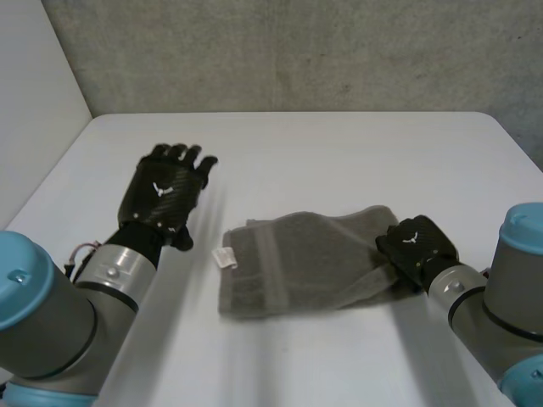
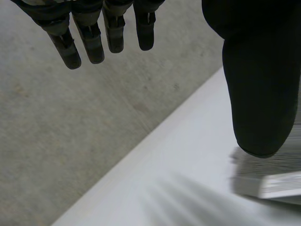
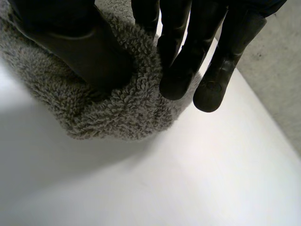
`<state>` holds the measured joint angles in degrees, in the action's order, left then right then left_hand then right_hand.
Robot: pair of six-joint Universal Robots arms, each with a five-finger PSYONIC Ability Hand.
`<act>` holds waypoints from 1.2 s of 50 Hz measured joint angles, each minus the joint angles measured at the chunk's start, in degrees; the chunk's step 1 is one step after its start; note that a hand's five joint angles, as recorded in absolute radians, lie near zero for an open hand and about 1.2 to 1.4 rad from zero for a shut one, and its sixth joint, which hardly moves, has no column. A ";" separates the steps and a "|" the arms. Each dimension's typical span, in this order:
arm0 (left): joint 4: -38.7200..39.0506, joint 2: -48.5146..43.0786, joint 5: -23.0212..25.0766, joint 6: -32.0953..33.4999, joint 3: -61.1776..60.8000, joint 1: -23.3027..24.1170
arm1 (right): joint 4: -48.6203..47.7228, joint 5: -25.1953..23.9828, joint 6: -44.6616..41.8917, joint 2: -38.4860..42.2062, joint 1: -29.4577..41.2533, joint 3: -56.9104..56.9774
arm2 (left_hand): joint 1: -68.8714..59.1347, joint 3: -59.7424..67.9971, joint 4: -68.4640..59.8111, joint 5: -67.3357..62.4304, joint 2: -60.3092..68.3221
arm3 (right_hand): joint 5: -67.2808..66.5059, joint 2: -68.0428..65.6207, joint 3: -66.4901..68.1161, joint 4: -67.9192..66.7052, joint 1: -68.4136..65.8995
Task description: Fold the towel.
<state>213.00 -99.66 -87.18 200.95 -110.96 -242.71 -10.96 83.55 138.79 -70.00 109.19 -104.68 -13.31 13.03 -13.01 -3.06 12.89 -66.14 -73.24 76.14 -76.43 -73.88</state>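
Observation:
A grey towel (image 1: 297,263) lies folded in the middle of the white table (image 1: 339,153), a small white label (image 1: 225,257) at its left edge. My right hand (image 1: 417,246) grips the towel's right end; in the right wrist view its thumb and fingers (image 3: 181,70) pinch a bunched fold of the towel (image 3: 117,113). To the left of the towel my left hand (image 1: 165,193) is raised off the table, apart from the cloth. Its fingers (image 2: 89,42) are straight and hold nothing. The towel's edge (image 2: 270,181) shows below the thumb in the left wrist view.
A grey concrete wall (image 1: 297,51) runs behind the table's far edge. A white panel (image 1: 34,102) stands along the left side. Bare tabletop lies beyond and in front of the towel.

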 measured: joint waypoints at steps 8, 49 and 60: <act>0.07 2.54 -0.07 -2.16 2.53 -1.14 | 2.52 3.87 -13.65 0.16 8.11 9.97 | 0.08 0.00 0.03 0.00 -0.03 | -0.32 0.00 0.01 0.00 -0.38; -12.34 -10.57 -2.79 -26.63 14.79 5.34 | 3.50 -7.22 28.92 -1.52 9.88 12.39 | 0.08 0.00 0.04 0.00 -0.03 | 62.67 59.51 -62.22 61.47 60.51; -18.91 -20.20 -3.33 -31.56 16.56 8.45 | 10.92 -12.76 35.41 12.62 7.52 20.92 | 0.08 0.00 0.04 0.00 -0.03 | 62.67 59.51 -62.22 61.47 60.50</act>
<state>194.09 -119.86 -90.51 169.40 -94.40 -234.25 -0.03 70.79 174.20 -57.39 116.71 -83.77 -13.23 13.03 -12.98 -3.06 12.86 -3.47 -13.73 13.93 -14.96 -13.37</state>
